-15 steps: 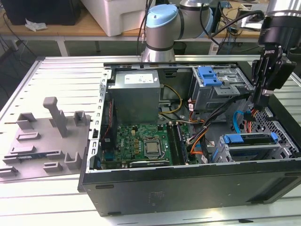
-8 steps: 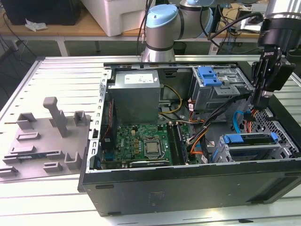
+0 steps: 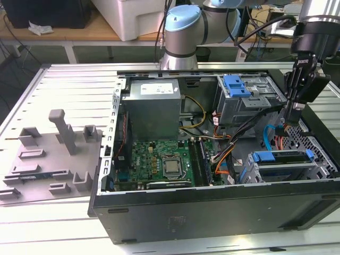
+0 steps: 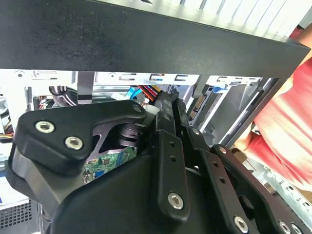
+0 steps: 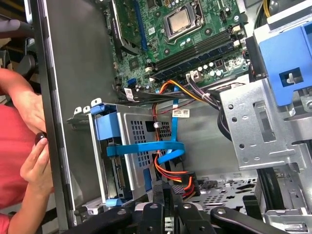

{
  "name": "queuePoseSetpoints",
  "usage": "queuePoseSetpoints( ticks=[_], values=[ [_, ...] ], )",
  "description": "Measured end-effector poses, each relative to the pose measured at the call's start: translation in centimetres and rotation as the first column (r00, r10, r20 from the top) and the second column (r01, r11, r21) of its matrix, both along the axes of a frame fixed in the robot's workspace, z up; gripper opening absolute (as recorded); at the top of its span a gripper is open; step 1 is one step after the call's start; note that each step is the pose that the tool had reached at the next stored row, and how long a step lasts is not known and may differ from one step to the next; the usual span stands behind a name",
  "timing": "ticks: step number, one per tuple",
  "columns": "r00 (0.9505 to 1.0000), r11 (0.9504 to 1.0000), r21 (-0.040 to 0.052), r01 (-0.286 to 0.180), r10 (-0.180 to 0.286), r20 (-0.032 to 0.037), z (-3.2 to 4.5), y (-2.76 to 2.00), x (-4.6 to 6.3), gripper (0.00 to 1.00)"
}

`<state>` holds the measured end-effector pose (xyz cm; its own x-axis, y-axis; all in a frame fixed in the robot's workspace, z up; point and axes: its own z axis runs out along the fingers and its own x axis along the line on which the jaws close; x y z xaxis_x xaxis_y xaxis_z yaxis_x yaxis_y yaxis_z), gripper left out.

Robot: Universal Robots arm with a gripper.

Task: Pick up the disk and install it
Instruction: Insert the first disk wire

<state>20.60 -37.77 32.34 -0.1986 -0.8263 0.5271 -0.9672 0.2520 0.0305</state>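
An open desktop computer case [image 3: 212, 215] lies on its side on a slatted metal table [image 3: 64, 79]. At the right of the exterior view, the black gripper [image 3: 292, 118] hangs inside the case. Its fingers are drawn close together with nothing seen between them, near a blue cable [image 3: 267, 134]. The blue-framed disk [image 3: 281, 158] sits in the lower-right bay, below the gripper. In the first wrist view, a person's hand [image 5: 36, 158] rests at the case edge.

The arm [image 3: 183, 26] reaches across toward the exterior view's right, its black gripper [image 3: 291, 118] pointing down at a slant, fingers [image 4: 168, 117] closed together.
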Motion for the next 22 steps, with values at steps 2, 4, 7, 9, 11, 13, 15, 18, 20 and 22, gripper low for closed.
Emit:
queuePoseSetpoints(
  ticks=[2,4,7,9,11,13,15,18,20,22],
  values=[
    [1.0000,1.0000,-0.0014,0.003,-0.003,0.0000,-0.05,0.00,0.00,0.17],
    [1.0000,1.0000,-0.0021,0.006,-0.006,0.0001,-0.06,0.00,0.00,0.17],
    [1.0000,1.0000,-0.0017,0.007,-0.007,0.0000,-0.07,0.00,0.00,0.17],
    [1.0000,1.0000,-0.0007,0.007,-0.007,0.0000,-0.06,-0.03,-0.03,0.17],
    [1.0000,1.0000,0.0005,0.007,-0.007,0.0000,0.04,-0.16,-0.07,0.17],
    [1.0000,1.0000,0.0011,0.007,-0.007,0.0000,0.33,-0.26,-0.13,0.17],
    [1.0000,1.0000,0.0014,0.007,-0.007,0.0000,0.39,-0.36,-0.18,0.17],
    [1.0000,1.0000,0.0044,0.007,-0.007,0.0001,0.42,-0.60,-0.22,0.17],
    [1.0000,0.9999,0.0073,0.007,-0.007,0.0002,0.43,-0.80,-0.26,0.17],
    [1.0000,0.9999,0.0103,0.007,-0.007,0.0003,0.44,-0.99,-0.30,0.17]
  ],
)
